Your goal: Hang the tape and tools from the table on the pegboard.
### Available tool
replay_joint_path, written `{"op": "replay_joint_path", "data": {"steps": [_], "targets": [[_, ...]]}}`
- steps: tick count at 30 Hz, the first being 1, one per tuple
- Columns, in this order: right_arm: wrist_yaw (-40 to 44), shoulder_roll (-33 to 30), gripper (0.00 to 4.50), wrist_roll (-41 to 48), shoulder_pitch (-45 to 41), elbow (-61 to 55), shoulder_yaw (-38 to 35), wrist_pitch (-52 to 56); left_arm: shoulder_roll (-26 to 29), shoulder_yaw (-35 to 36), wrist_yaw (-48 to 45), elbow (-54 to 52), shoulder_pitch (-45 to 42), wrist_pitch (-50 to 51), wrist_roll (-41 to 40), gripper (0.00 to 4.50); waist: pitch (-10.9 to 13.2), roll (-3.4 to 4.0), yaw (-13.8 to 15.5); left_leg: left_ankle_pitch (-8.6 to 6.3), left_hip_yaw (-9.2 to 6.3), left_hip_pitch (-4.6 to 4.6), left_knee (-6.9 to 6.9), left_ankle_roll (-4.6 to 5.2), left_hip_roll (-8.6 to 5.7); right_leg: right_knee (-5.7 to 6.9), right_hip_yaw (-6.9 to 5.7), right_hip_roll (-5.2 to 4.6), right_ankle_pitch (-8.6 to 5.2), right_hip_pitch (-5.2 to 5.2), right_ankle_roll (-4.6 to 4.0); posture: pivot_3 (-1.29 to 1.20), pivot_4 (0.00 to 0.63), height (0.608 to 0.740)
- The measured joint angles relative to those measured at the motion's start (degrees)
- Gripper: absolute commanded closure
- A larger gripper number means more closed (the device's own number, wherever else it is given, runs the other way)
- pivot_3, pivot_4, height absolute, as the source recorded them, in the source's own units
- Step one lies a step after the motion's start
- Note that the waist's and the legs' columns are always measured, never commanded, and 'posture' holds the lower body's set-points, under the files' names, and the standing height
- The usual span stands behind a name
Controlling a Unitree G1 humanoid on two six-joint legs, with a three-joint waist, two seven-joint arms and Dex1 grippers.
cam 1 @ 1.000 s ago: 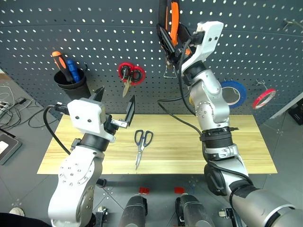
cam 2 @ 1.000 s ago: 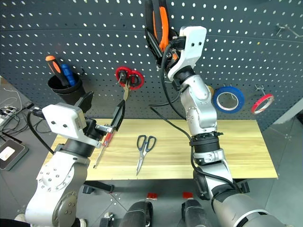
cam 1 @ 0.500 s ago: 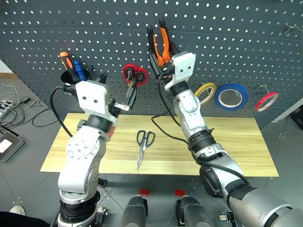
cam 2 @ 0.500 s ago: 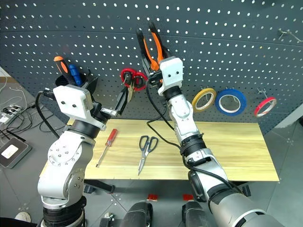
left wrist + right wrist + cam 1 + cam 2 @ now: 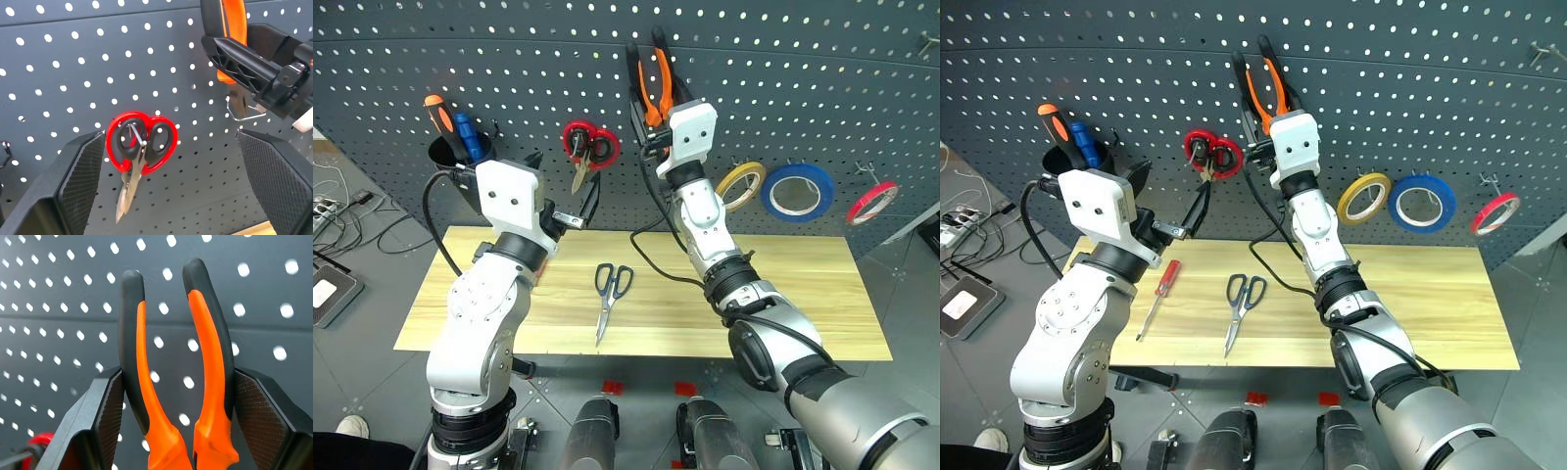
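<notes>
Against the pegboard (image 5: 822, 88), the right gripper (image 5: 651, 108) is raised, fingers clamped on the pliers (image 5: 651, 73), handles upward, apparently at a hook. The left gripper (image 5: 563, 191) hangs spread wide and empty beside the red-handled scissors (image 5: 584, 149). Black-handled scissors (image 5: 609, 294) and screwdriver (image 5: 1157, 294) lie on the table (image 5: 803, 294) below.

Right arm stretched up toward 12 o'clock, right hand (image 5: 168, 396) clamped on the pliers (image 5: 651, 83), handles up, fingers pressed on both outer grips. Left arm bent, raised at about 9 o'clock of the right one; left hand (image 5: 171, 161) empty, fingers spread wide, pointing forward and slightly up.
</notes>
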Motion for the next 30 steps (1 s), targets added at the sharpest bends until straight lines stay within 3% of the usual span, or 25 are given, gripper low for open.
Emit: {"op": "replay_joint_path", "data": {"steps": [10, 14, 15, 25, 30], "targets": [[-2.3, -1.0, 1.50, -1.3, 0.1, 3.8, 0.2, -0.8, 0.6, 0.5, 0.0, -0.8, -0.2, 1.7, -0.7, 0.00, 1.0, 0.00, -0.1, 0.03, -0.02, 0.00, 0.00, -0.01, 0.03, 0.02, -0.02, 0.01, 0.03, -0.01, -0.07, 0.13, 0.297, 0.740], [-2.8, -0.7, 0.16, -1.3, 0.1, 3.8, 0.3, -0.8, 0.8, 0.6, 0.0, -0.8, -0.2, 1.8, -0.9, 0.00, 1.1, 0.01, -0.1, 0.03, -0.03, 0.00, 0.01, -0.01, 0.01, 0.02, -0.03, 0.00, 0.04, -0.01, -0.08, 0.12, 0.297, 0.740], [-2.8, -0.6, 0.03, -1.3, 0.2, 3.7, 0.5, -0.9, 0.8, 0.7, 0.0, -0.8, -0.2, 1.8, -1.0, 0.00, 1.1, 0.00, -0.1, 0.03, -0.04, 0.00, 0.02, 0.00, 0.01, 0.02, -0.04, 0.00, 0.04, 0.00, -0.08, 0.11, 0.297, 0.740], [-3.0, -2.2, 0.03, -1.5, 2.1, 0.7, 0.8, -0.5, 0.8, 0.6, -0.2, -0.5, -0.9, 1.5, -1.0, 0.00, 1.2, 0.01, 0.0, 0.04, -0.08, 0.00, 0.02, 0.02, -0.01, -0.02, -0.07, -0.01, 0.06, 0.04, -0.12, 0.07, 0.288, 0.740], [-0.1, -3.9, 0.03, -0.5, 6.5, -7.4, 0.8, 2.4, 0.7, 0.5, -0.3, -0.4, -0.7, 1.1, -1.0, 0.00, 1.2, 0.02, -0.2, 0.04, -0.07, 0.00, 0.00, 0.02, 0.02, -0.03, -0.05, -0.01, 0.06, 0.03, -0.12, 0.05, 0.284, 0.740]]}}
